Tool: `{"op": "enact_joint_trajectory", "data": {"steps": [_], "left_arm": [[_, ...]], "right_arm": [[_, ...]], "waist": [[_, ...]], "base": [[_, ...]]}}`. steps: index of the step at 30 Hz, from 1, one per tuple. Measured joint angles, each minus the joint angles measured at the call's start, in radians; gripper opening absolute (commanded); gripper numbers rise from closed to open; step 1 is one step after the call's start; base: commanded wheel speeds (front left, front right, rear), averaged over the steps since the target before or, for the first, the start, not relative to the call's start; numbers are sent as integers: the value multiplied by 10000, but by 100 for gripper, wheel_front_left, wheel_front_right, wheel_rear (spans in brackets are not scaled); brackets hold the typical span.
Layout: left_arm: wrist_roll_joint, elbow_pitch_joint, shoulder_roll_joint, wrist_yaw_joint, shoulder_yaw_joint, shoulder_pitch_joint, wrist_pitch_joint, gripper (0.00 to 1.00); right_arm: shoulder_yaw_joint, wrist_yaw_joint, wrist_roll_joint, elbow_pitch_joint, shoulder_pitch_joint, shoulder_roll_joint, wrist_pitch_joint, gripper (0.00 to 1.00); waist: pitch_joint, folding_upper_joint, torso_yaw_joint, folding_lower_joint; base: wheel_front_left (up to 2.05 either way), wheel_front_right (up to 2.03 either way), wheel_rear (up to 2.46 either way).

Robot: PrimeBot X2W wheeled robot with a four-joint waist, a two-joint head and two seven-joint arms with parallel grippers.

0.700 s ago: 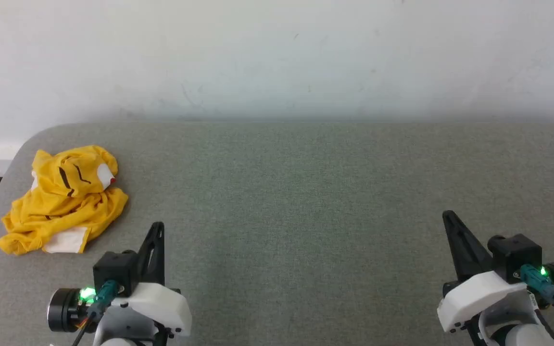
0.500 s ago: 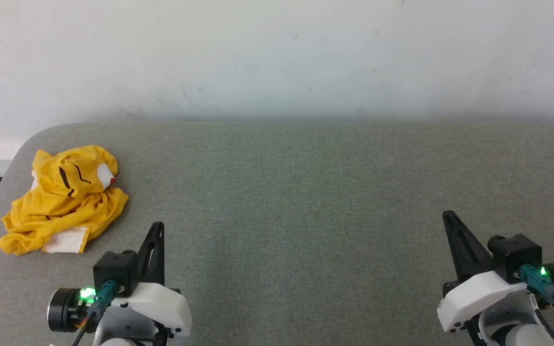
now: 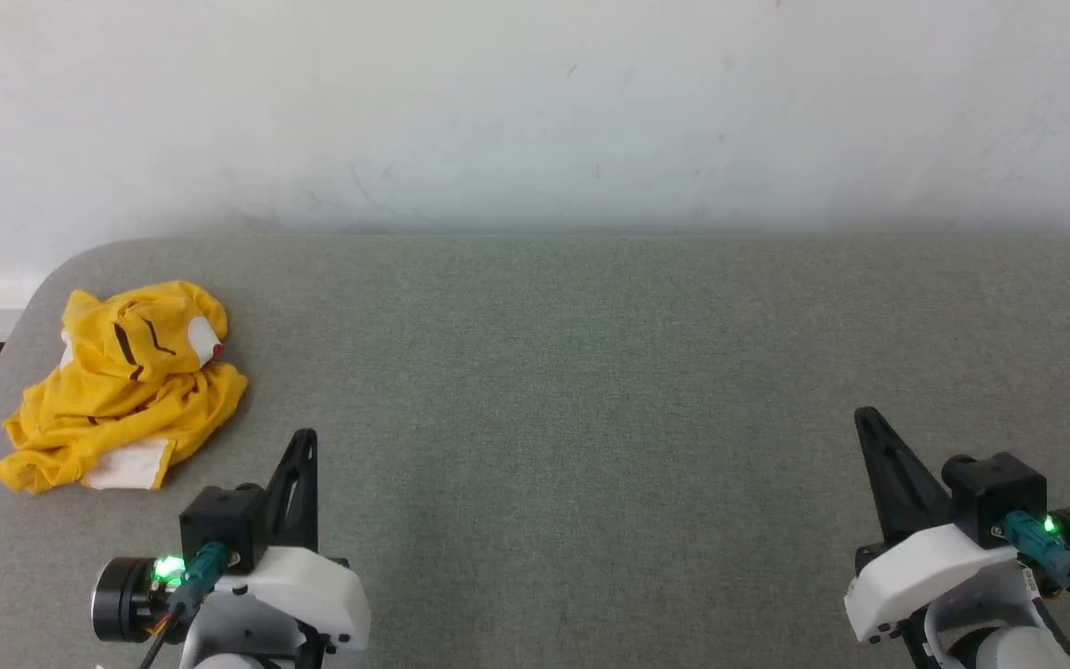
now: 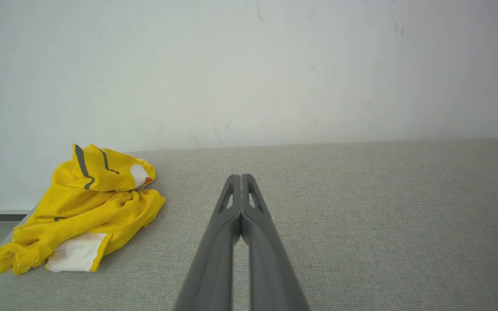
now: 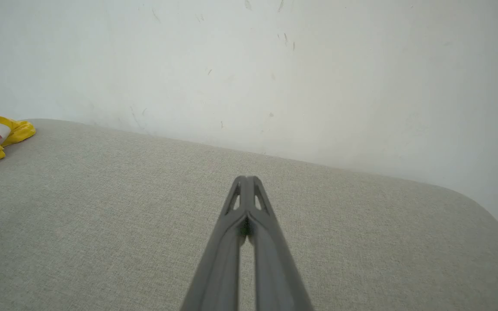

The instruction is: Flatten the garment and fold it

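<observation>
Since both claws are pressed together with nothing between them, neither can take cloth until it spreads. The left gripper (image 3: 306, 439), two long dark tapering fingers on a white wrist housing, hangs over the near left of the table, tips touching in its own wrist view (image 4: 241, 179). The right gripper (image 3: 866, 420), built the same and equally closed (image 5: 246, 180), sits far off at the near right.

Beyond the left gripper and further left lies the garment (image 3: 126, 386), a bright yellow cotton T-shirt with white patches, thin black lines and a small red spot. It is crumpled in a heap near the rounded far-left corner of the grey fabric-covered table (image 3: 591, 372), which ends at a plain white wall (image 3: 535, 111).

The main risk I see is the edge: the heap sits close to it, so a tug outward could drag cloth over the side. A pinch into the bunched layers would likely lift the whole bundle rather than one hem. The right gripper also has a long reach across.

Its long axis runs diagonally in the head view, from the near-left end with the white panel up to the far-right hump carrying the black lines and red spot. Which end is collar or hem I cannot tell through the folds (image 4: 89, 203).
</observation>
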Motion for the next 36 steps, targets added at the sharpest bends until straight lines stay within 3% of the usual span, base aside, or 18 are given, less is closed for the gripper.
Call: {"op": "enact_joint_trajectory", "data": {"steps": [5,6,36], "left_arm": [[0,0,0,0,0,0,0,0],[-2,0,4,-2,-4,2,0,100],[-288,-42,6,-10,100,131,-464,100]], "right_arm": [[0,0,0,0,0,0,0,0],[0,0,4,2,2,-2,0,100],[-612,0,382,215,30,-8,-472,100]], "waist": [[0,0,0,0],[0,0,0,0],[-17,0,318,0]], "base": [[0,0,0],[0,0,0],[0,0,0]]}}
